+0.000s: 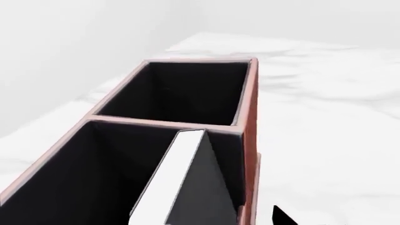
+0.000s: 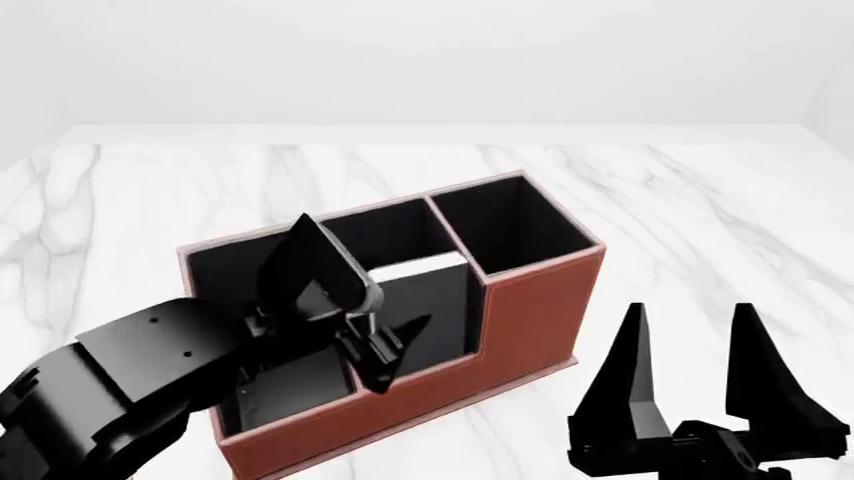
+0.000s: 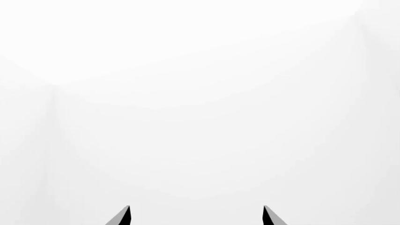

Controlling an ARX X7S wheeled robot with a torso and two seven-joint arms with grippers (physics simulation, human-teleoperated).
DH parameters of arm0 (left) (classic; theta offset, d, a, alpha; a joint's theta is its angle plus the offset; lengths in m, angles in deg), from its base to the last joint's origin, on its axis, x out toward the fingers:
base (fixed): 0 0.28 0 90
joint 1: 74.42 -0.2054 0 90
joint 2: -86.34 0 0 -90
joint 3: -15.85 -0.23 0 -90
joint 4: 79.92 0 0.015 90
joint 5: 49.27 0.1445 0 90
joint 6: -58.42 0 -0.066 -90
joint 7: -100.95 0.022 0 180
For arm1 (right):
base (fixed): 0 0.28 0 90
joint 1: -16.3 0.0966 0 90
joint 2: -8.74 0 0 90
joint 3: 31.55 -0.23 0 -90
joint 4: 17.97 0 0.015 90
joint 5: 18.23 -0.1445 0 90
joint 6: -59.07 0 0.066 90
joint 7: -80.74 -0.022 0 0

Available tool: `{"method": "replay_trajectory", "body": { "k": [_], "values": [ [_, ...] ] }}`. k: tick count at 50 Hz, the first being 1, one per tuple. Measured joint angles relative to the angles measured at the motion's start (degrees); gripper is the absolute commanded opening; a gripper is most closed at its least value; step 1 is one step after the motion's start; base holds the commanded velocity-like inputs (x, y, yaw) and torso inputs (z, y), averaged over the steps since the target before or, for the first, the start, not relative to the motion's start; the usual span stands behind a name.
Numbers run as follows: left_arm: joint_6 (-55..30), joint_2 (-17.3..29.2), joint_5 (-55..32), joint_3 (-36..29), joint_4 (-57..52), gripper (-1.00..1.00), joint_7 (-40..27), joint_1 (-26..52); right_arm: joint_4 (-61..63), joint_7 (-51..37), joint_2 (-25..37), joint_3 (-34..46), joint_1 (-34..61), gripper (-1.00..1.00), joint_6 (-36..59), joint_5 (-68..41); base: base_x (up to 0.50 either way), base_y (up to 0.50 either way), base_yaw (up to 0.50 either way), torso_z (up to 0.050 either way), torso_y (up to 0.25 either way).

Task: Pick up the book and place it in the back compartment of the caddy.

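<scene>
White marble worktop (image 2: pixel 694 210) carries the caddy (image 2: pixel 534 320). Its middle cell holds the book (image 2: pixel 424 300), with the left claw (image 2: pixel 350 310) spread around it; snagging on withdrawal could tip it. Right claw (image 2: pixel 687 330) wide, empty.

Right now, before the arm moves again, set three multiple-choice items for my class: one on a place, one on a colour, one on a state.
1. Where is the book?
A. Flat on the table
B. Standing in a caddy cell
C. In the right gripper

2. What colour are the caddy's outer walls?
A. Reddish-brown
B. Blue
C. White

3. What state is the right gripper in?
A. Shut on the book
B. Shut on nothing
C. Open and empty

Answers:
1 B: the book stands inside the caddy, beside the taller end cell.
2 A: the head view shows reddish-brown outer walls and a black lining.
3 C: the right gripper has its fingers spread, with nothing between them.
</scene>
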Motion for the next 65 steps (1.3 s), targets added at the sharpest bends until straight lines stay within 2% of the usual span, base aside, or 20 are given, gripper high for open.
{"method": "replay_trajectory", "body": {
  "k": [10,27,37,46,51,55,60,65],
  "values": [
    [-2.7,2.6,-3.9,1.7,-8.6,1.00,-2.1,0.8,-0.1,-0.1,0.1,0.1,0.0,1.00,-0.1,0.0,0.00,0.00,0.00,0.000,0.000],
    [-9.5,11.3,-21.4,12.3,-25.8,1.00,-11.4,5.8,0.0,-0.4,0.3,0.2,0.0,1.00,0.0,0.1,0.00,0.00,0.00,0.000,0.000],
    [-10.1,16.6,-30.4,18.1,-32.0,1.00,-15.8,7.6,0.0,-0.4,0.4,0.3,-0.1,1.00,-0.1,0.2,0.00,0.00,0.00,0.000,0.000],
    [-8.5,20.6,-34.2,22.3,-36.4,1.00,-17.6,5.6,0.0,-0.5,0.4,0.4,-0.1,1.00,-0.2,0.2,0.00,0.00,0.00,0.000,0.000],
    [-6.2,22.9,-34.4,25.4,-38.8,1.00,-18.0,1.6,0.0,-0.6,0.5,0.4,-0.1,1.00,-0.2,0.2,0.00,0.00,0.00,0.000,0.000],
    [-2.9,24.4,-32.4,29.0,-40.5,1.00,-17.8,-4.7,0.2,-0.7,0.6,0.3,-0.2,1.00,-0.3,0.2,0.00,0.00,0.00,0.000,0.000],
    [2.8,23.8,-24.7,35.1,-42.1,1.00,-17.1,-16.8,0.7,-0.9,0.8,0.1,-0.2,1.00,-0.1,0.1,0.00,0.00,0.00,0.000,0.000],
    [10.1,20.2,-13.0,39.8,-42.5,1.00,-16.4,-30.5,1.3,-1.2,1.0,-0.2,-0.2,1.00,0.2,0.0,0.00,0.00,0.00,0.000,0.000]
  ]
}}
